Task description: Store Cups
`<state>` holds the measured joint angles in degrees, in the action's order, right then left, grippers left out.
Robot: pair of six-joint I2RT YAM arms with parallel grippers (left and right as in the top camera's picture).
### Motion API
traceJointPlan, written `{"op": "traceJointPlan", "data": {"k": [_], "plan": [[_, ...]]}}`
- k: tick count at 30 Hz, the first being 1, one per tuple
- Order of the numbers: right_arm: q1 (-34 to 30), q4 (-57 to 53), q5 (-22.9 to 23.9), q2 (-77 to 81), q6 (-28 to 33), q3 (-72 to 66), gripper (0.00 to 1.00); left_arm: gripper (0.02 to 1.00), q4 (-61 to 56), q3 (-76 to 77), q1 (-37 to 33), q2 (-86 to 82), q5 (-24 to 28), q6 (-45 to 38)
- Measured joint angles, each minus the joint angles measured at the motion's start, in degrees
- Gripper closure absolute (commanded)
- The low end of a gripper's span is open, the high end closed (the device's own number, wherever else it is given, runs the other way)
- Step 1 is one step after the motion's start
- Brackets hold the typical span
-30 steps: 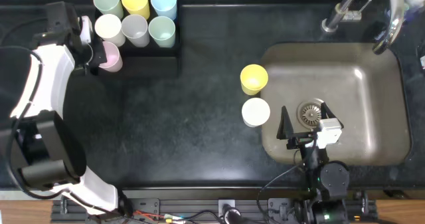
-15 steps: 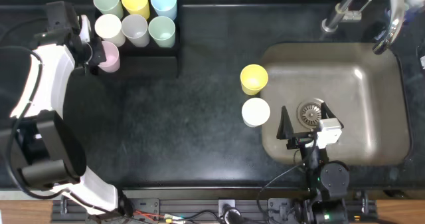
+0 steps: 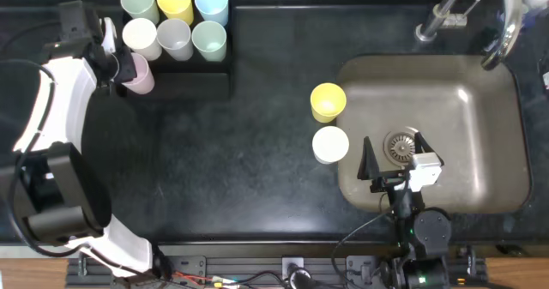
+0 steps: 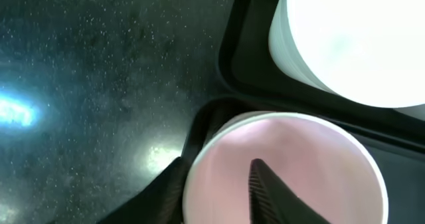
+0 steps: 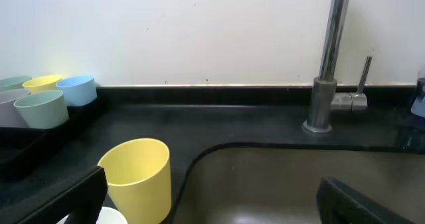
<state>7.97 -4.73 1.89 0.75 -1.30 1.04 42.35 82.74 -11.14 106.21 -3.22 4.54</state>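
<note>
My left gripper (image 3: 120, 68) is opening at a pink cup (image 3: 140, 75) at the left end of the black tray (image 3: 206, 81). In the left wrist view one finger (image 4: 262, 184) is inside the pink cup (image 4: 299, 164) and the other is at its outer wall, next to a white cup (image 4: 352, 44) in the tray. The tray holds several upright cups, among them a grey one (image 3: 175, 35) and a mint one (image 3: 208, 39). A yellow cup (image 3: 328, 100) and a white cup (image 3: 330, 143) stand on the counter by the sink. My right gripper (image 3: 386, 165) hangs open at the sink's left side.
The steel sink (image 3: 463, 92) takes up the right side, with a faucet (image 3: 437, 15) behind it. In the right wrist view the yellow cup (image 5: 136, 174) stands close ahead, the faucet (image 5: 330, 64) farther off. Dark countertop (image 3: 223, 169) lies between tray and sink.
My left gripper has begun to open at the pink cup. The right arm has not moved.
</note>
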Motion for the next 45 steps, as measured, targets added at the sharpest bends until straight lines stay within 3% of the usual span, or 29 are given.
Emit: {"op": "traceJointPlan", "data": {"k": [10, 16, 24, 30, 37, 45], "plan": [[0.0, -0.02, 0.0, 0.0, -0.02, 0.0, 0.003, 0.34, 4.28, 1.09, 2.05, -8.22, -0.2, 4.37], [0.0, -0.02, 0.0, 0.0, -0.04, 0.0, 0.005, 0.277, 9.6, 14.16, 13.31, -10.95, -2.73, 8.28], [0.0, 0.02, 0.0, 0.0, -0.02, 0.0, 0.003, 0.27, 9.2, 24.09, 36.87, -6.32, -4.76, 17.84], [0.0, 0.0, 0.0, 0.0, 0.0, 0.0, 0.003, 0.272, 10.29, 24.65, 47.95, 3.8, -3.37, 24.44], [0.0, -0.02, 0.0, 0.0, 0.0, 0.0, 0.005, 0.286, 12.81, 24.65, 52.24, 11.63, 1.6, 28.57], [0.0, 0.0, 0.0, 0.0, -0.02, 0.0, 0.003, 0.334, 11.41, 24.65, 52.24, 14.45, 2.45, 29.86]]}}
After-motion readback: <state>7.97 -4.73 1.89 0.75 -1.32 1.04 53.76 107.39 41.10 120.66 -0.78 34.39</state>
